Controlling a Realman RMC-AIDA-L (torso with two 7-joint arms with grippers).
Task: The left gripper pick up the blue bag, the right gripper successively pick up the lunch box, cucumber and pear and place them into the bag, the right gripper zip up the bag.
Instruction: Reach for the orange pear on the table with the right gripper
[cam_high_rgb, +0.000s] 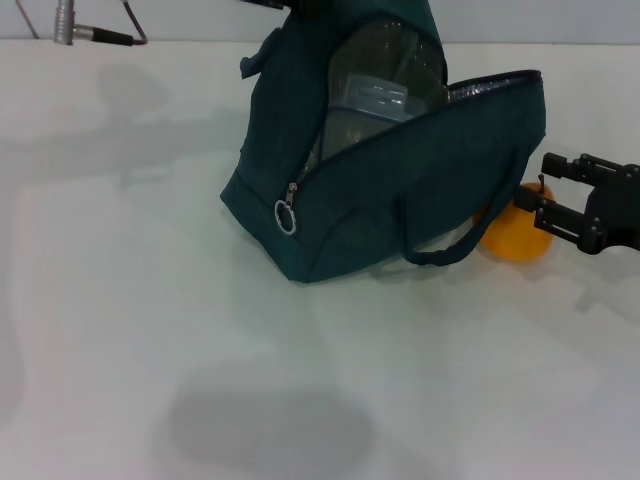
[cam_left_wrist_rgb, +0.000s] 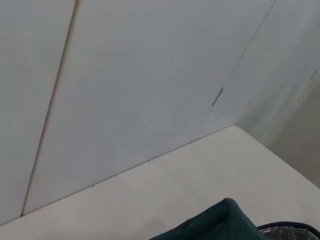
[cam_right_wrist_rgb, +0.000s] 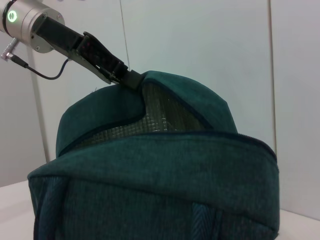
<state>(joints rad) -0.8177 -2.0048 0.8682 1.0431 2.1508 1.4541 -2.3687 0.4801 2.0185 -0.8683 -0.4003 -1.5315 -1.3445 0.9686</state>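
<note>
With the left gripper (cam_right_wrist_rgb: 131, 80) pinching the blue bag's (cam_high_rgb: 400, 190) far top edge and my right gripper (cam_high_rgb: 545, 198) spread empty beside the pear (cam_high_rgb: 518, 236) at the bag's right, I risk nudging it rolling.

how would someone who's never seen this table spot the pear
Find the blue bag standing open mid-table. Just past its strap, on the robot's right, the pear sits on the table, in front of the right hand. It is the only round, orange-yellow thing there.
</note>
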